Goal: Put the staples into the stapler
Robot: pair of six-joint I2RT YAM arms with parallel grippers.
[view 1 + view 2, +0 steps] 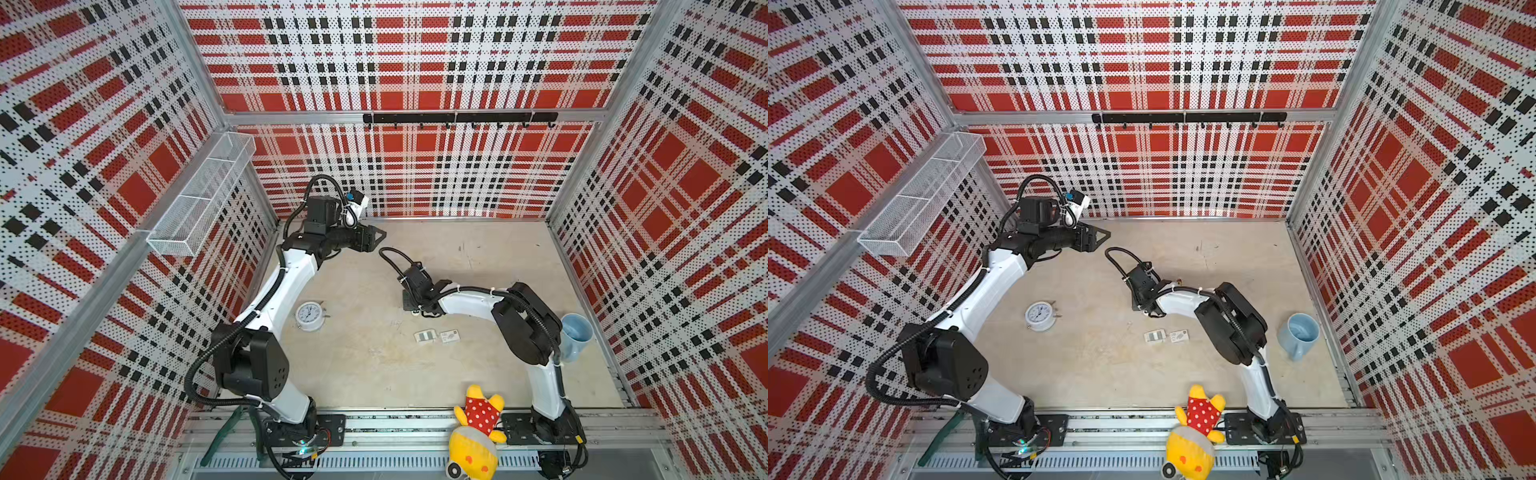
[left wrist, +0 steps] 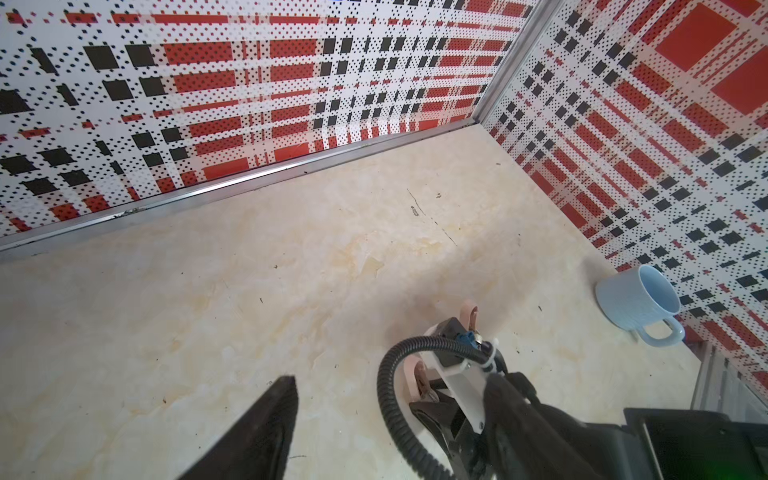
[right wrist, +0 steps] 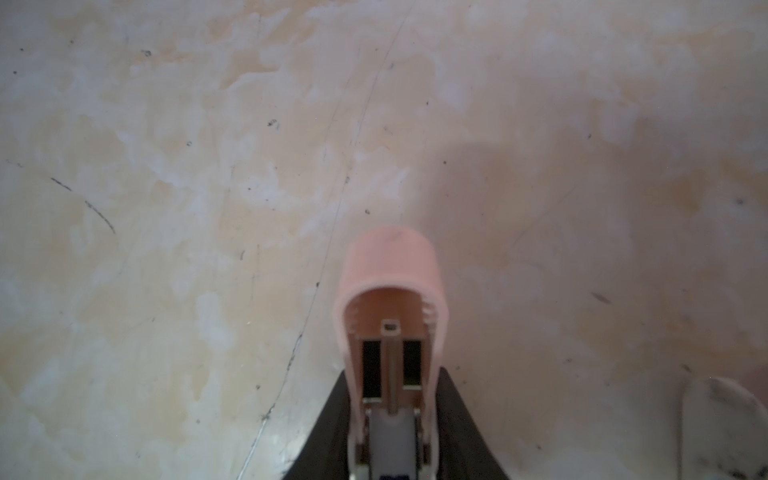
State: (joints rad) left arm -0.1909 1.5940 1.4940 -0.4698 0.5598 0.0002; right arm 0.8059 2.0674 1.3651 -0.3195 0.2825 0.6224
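Table of pale marbled finish is seen carrying everything. Toward the back, the left tool is raised, jaws parted, with nothing between them. Near the middle, the right tool is closed narrowly on the pink stapler, which appears hinged open. Nearer than that tool and apart from it, a small white card box is laid; just beside it on the left, grey bands on white card are judged to be the staples. A light, stiff, brittle, slippery strip is expected, best pinched across its long sides at mid-length.
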